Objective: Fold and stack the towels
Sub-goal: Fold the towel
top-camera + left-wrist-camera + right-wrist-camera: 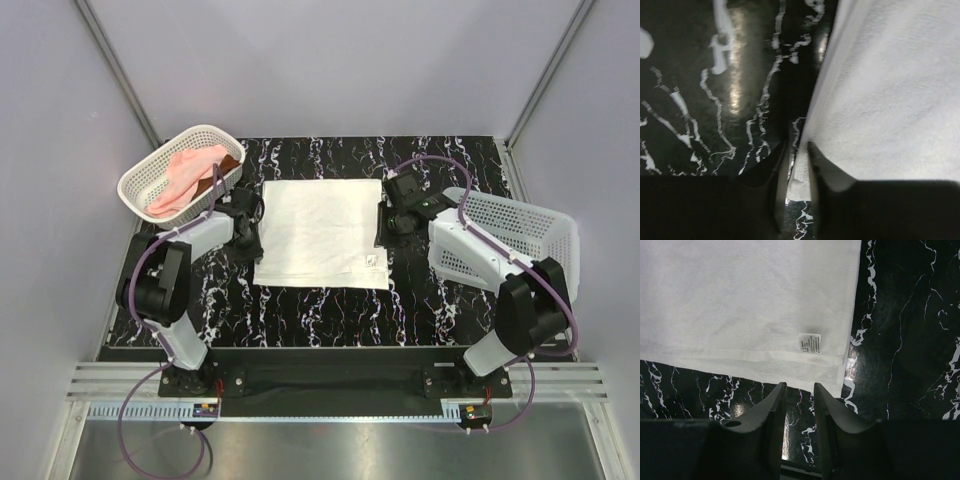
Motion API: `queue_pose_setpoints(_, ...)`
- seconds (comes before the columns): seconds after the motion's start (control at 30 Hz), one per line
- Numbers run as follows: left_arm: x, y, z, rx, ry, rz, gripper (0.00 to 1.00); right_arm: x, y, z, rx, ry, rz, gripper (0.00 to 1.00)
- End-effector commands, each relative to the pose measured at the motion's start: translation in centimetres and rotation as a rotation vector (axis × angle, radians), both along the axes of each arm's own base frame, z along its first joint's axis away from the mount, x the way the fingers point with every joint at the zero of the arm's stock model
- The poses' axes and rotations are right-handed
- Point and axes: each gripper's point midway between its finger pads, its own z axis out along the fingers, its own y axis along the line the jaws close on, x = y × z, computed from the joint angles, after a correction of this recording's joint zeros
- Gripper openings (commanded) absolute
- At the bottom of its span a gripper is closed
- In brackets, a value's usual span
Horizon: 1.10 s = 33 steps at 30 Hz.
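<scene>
A cream-white towel [320, 230] lies spread flat in the middle of the counter [320, 310], a near-square sheet with straight hemmed edges and a fine, nubbly terry weave. A small printed care label [372, 262] sits by its near right corner. The counter is glossy black stone-look with thin white veins and reflects the light.

The left jaws are at the towel's left edge. In the left wrist view, the smooth dark tapered fingers [815, 160] stand close together with the soft hem between them. Whether they press the cloth I cannot tell. The right jaws are above the towel's right edge. In the right wrist view they are slightly apart with bare counter in the gap, and their tips are just short of the hem, near the label.

At the far left an oval white plastic lattice basket [140, 190] sits tilted. It holds a crumpled pale pink towel [180, 180] and, beside it, a rust-brown towel [228, 165] that is mostly hidden. On the right, a rectangular lattice basket [520, 235] stands upright behind the right arm [480, 255].
</scene>
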Motion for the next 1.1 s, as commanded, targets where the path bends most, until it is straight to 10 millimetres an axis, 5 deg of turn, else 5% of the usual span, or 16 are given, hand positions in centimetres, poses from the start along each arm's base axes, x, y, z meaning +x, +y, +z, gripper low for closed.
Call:
queue_pose_setpoints(0.0,-0.7,1.3,1.9,0.041,-0.028,0.025,0.37,-0.2,-0.9,-1.6,-0.042,0.033,-0.124,0.35)
queue_pose_setpoints(0.07,-0.5,1.1,2.8,0.019,-0.063,0.032,0.5,-0.1,-1.2,-2.6,-0.06,0.047,-0.151,0.35)
queue_pose_setpoints(0.2,0.0,-0.2,3.9,-0.064,-0.115,0.022,0.51,0.3,-1.1,-4.6,-0.075,0.082,-0.194,0.35)
queue_pose_setpoints(0.43,-1.6,-1.9,0.5,-0.159,-0.039,0.006,0.43,1.3,-0.9,-7.7,-0.109,0.107,-0.2,0.36)
queue_pose_setpoints(0.57,-1.6,-1.9,0.1,-0.159,-0.04,0.016,0.43,1.2,-1.6,-9.6,-0.167,0.138,-0.215,0.36)
queue_pose_setpoints(1.07,-2.1,-1.1,-0.2,-0.12,-0.033,0.046,0.36,0.1,-2.2,-10.7,-0.175,0.154,-0.217,0.36)
